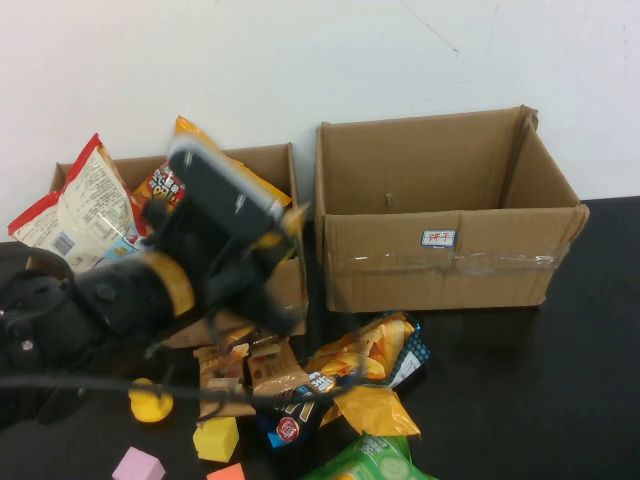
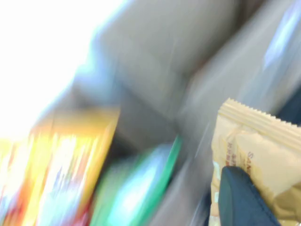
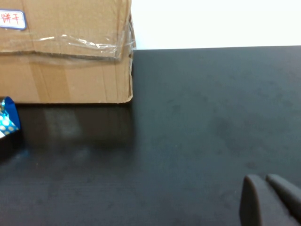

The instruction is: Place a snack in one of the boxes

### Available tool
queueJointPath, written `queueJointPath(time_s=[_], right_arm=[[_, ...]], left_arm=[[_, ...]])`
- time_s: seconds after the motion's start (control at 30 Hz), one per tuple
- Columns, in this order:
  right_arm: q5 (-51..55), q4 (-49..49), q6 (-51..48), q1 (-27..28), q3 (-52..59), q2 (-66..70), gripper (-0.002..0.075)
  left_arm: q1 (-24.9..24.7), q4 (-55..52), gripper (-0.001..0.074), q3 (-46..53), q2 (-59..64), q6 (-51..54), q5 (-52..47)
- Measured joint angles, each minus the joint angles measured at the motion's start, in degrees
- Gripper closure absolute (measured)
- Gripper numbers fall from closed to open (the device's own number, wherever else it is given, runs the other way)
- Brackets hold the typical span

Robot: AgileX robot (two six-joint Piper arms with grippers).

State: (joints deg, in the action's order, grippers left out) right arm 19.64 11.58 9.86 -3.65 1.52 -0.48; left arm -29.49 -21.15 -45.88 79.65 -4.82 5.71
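My left gripper hangs at the front wall of the small left box, blurred with motion. In the left wrist view it is shut on a tan snack packet, with one dark finger pressed on the wrapper. The small box holds several snack bags. The large right box stands open with nothing visible inside. A pile of snack packets lies on the black table in front of the boxes. My right gripper is shut and empty high over bare table to the right of the large box; it is out of the high view.
A yellow duck, a yellow cube, a pink block and an orange block lie at the front left. A green packet lies at the front edge. A white wall stands behind the boxes.
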Motion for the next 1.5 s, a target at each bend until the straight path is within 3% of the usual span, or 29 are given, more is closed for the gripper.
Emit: queueJointPath(time_s=[0.2, 0.5, 0.57, 0.77, 0.87, 0.93, 0.97, 1.1, 1.17, 1.3, 1.5], right_arm=[[0.0, 0.0, 0.0, 0.0, 0.0, 0.0, 0.0727], [0.0, 0.0, 0.0, 0.0, 0.0, 0.0, 0.0727], [0.0, 0.0, 0.0, 0.0, 0.0, 0.0, 0.0727], [0.0, 0.0, 0.0, 0.0, 0.0, 0.0, 0.0727], [0.0, 0.0, 0.0, 0.0, 0.0, 0.0, 0.0727], [0.0, 0.0, 0.0, 0.0, 0.0, 0.0, 0.0727], [0.0, 0.0, 0.0, 0.0, 0.0, 0.0, 0.0727], [0.0, 0.0, 0.0, 0.0, 0.0, 0.0, 0.0727], [0.0, 0.0, 0.0, 0.0, 0.0, 0.0, 0.0727], [0.0, 0.0, 0.0, 0.0, 0.0, 0.0, 0.0727], [0.0, 0.0, 0.0, 0.0, 0.0, 0.0, 0.0727]], left_arm=[[-3.86, 0.84, 0.0599, -7.21, 1.5, -8.72, 14.46], [-2.93, 3.49, 0.0584, -28.59, 24.3, -8.78, 13.32], [-2.68, 3.53, 0.0525, -33.66, 30.35, -9.01, 10.79], [-2.47, 3.25, 0.0172, -44.23, 40.7, -9.36, 2.5], [-2.47, 2.56, 0.0116, -45.27, 40.3, -10.25, -0.63], [-2.58, 2.32, 0.0148, -45.27, 38.38, -10.66, -4.03], [-2.66, 2.34, 0.0198, -45.32, 36.87, -10.79, -6.51], [-2.66, 2.2, 0.0561, -45.32, 29.07, -11.41, -16.15], [-2.66, 2.2, 0.0652, -44.97, 24.61, -11.41, -19.28], [-3.66, 2.39, 0.0719, -38.27, 12.96, -10.55, -18.78], [-7.94, 2.53, 0.0734, -18.79, -2.26, -11.86, -9.09]])
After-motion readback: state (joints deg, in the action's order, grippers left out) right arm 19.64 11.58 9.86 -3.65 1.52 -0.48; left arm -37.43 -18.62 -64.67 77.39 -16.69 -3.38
